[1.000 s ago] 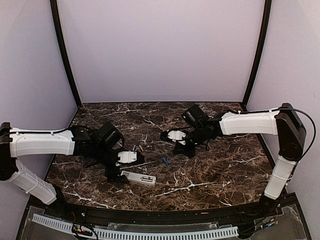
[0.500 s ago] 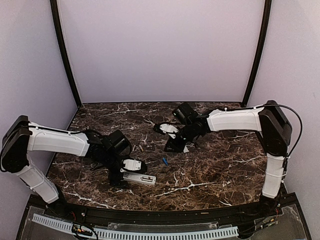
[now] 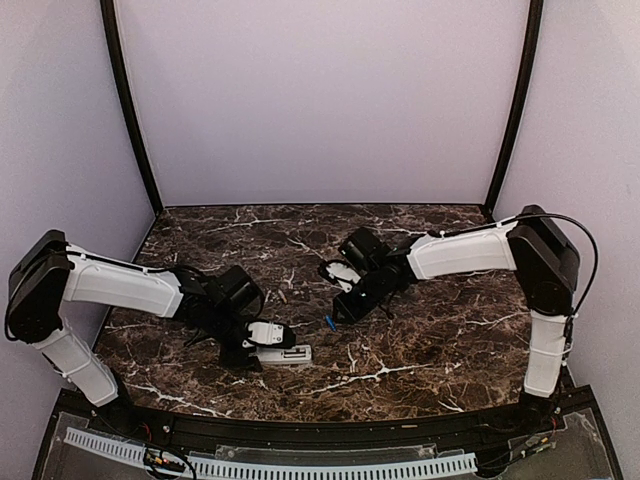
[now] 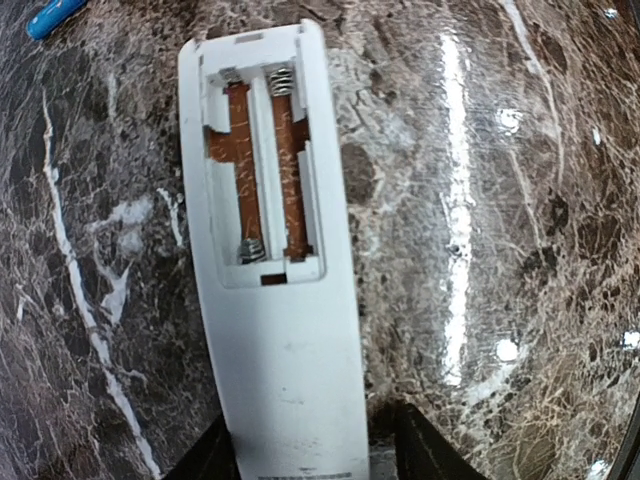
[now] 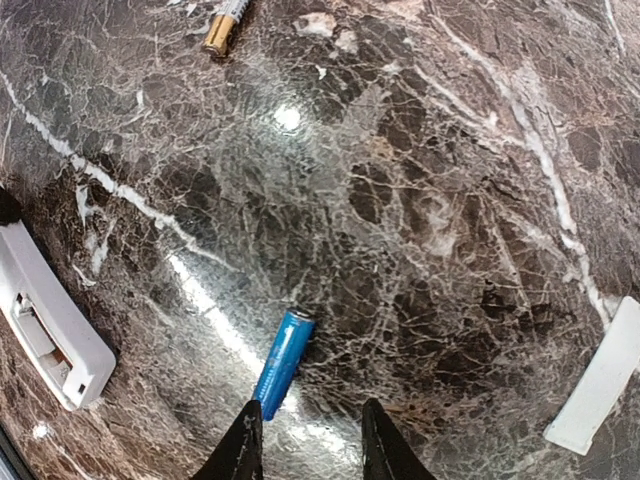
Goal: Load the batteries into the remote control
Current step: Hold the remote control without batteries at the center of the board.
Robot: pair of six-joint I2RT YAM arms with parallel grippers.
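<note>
The left gripper (image 4: pixel 308 450) is held low astride one end of the white rectangular plastic remote control (image 4: pixel 280 330) — grip cannot be told. The right gripper (image 5: pixel 310 440) — partly open, empty — is angled down just beside the blue cylindrical battery (image 5: pixel 283 363).

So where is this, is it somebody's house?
Probably not; it looks like a robot test booth. Plain lilac walls box in a dark marbled table, a left arm and a right arm are bolted at its near edge, and an opened remote control lies there.
</note>
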